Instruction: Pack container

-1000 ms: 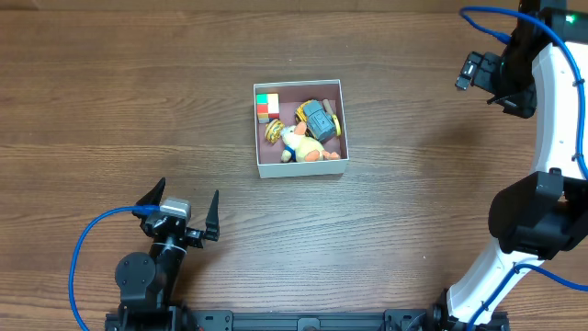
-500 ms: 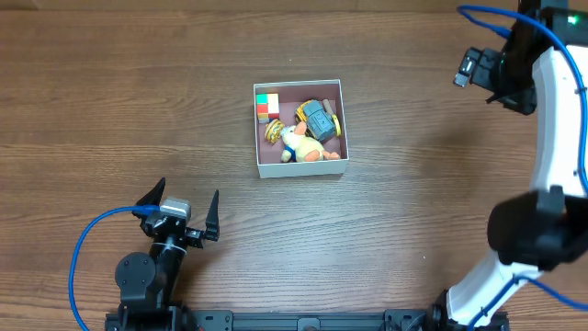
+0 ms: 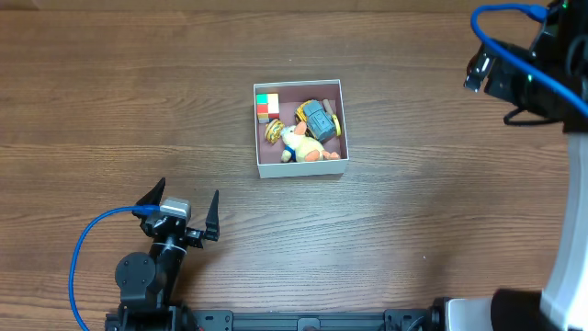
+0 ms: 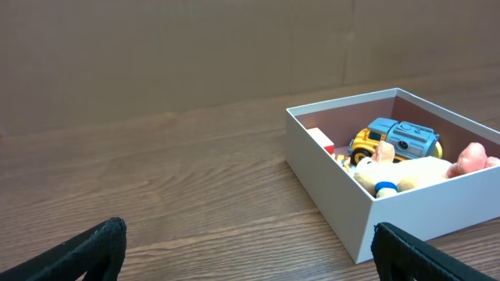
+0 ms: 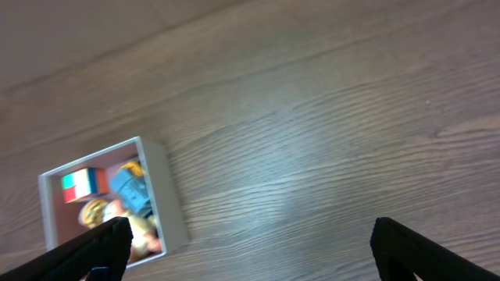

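Observation:
The container (image 3: 260, 129) is a square white-walled box with a mauve-brown inside, at the table's middle. It holds a coloured cube (image 3: 267, 106), a blue and yellow toy car (image 3: 319, 119) and a plush duck (image 3: 300, 142). It also shows in the left wrist view (image 4: 328, 179) and the right wrist view (image 5: 168, 199). My left gripper (image 3: 180, 209) is open and empty, low at the front left, well apart from the box; its fingertips frame bare wood in the left wrist view (image 4: 250, 250). My right gripper (image 5: 246, 246) is open and empty, raised high at the far right.
The right arm (image 3: 560, 184) runs along the right edge with a blue cable (image 3: 501, 18). A blue cable (image 3: 87, 244) loops by the left arm's base. A brown wall stands behind the table in the left wrist view.
The right arm has lifted and swung toward the far right edge. The left arm and the container have not moved.

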`<state>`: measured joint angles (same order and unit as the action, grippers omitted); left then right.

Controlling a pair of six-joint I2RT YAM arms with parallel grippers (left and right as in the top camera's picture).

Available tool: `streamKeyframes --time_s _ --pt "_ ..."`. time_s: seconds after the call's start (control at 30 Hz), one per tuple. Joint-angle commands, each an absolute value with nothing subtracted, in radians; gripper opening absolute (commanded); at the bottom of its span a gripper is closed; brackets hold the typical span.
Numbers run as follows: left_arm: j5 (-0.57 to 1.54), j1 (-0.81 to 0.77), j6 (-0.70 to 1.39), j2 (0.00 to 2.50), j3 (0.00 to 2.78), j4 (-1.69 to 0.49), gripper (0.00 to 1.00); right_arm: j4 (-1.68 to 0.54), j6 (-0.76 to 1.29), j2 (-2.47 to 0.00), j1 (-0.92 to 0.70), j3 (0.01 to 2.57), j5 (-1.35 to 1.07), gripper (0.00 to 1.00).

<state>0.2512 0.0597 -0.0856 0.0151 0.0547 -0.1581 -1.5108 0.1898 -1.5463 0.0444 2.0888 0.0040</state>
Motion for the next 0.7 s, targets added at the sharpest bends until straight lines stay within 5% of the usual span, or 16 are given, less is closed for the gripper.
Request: streamKeyframes --time_s 0.0,0.67 --pt "0.26 0.067 -0.109 0.004 0.048 -0.157 1.0 -1.477 0.179 -1.421 0.019 2.04 0.032 1.0" --pt "0.26 0.067 -0.109 0.004 0.048 -0.157 1.0 -0.419 0.186 -0.509 0.019 0.816 -0.3 1.0"
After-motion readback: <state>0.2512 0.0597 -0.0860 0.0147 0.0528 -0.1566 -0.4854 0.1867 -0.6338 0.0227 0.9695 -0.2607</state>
